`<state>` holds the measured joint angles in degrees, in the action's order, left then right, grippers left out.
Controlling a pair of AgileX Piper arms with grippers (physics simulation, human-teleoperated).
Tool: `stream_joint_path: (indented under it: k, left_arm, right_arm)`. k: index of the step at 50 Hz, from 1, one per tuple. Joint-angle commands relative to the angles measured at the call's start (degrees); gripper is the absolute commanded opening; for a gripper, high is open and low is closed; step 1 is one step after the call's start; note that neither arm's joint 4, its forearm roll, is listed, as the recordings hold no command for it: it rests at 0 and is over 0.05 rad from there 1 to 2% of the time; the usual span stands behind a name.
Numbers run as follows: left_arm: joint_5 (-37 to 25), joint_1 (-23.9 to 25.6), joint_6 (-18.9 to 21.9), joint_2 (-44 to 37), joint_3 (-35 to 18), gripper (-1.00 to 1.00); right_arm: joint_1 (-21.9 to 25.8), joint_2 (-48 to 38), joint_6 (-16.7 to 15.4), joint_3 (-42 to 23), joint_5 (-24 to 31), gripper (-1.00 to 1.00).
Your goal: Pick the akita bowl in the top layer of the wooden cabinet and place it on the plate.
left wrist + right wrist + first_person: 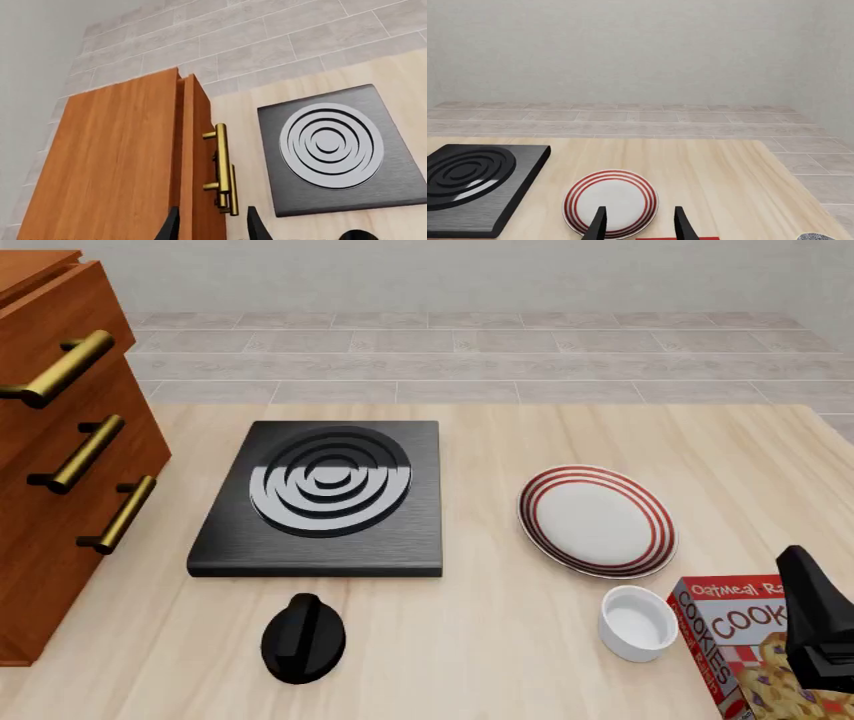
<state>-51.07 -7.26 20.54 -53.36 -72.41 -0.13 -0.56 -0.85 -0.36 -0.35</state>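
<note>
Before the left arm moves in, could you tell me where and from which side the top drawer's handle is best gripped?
Grip the top drawer's brass bar handle at mid-bar, between its two posts, coming straight at the wooden cabinet's front. The bar stands off the wood, leaving room for a finger behind it. The left gripper looks open, so probably close its fingers across the bar.
</note>
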Motion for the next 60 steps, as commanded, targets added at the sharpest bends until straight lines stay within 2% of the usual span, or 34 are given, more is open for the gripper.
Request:
stream_joint_path:
  k: [1,12,36,60]
  left_arm:
    - [0.76,-1.61,0.55,-1.27,1.05,1.0]
    - [2.4,-2.9,2.35,-1.38,3.42,1.0]
    - [4.05,-3.66,1.29,-1.92,7.28,1.0]
    - [6.78,-5.74,2.48,-1.32,11.49,1.0]
  right_arm:
    - [-0.04,0.17,-0.04,0.0,0.11,1.0]
    - [-0.06,0.18,0.02,0.0,0.11,1.0]
    - [-0.14,0.29,-0.04,0.02,0.13,1.0]
    - [0.02,-0.06,-0.14,0.05,-0.02,1.0]
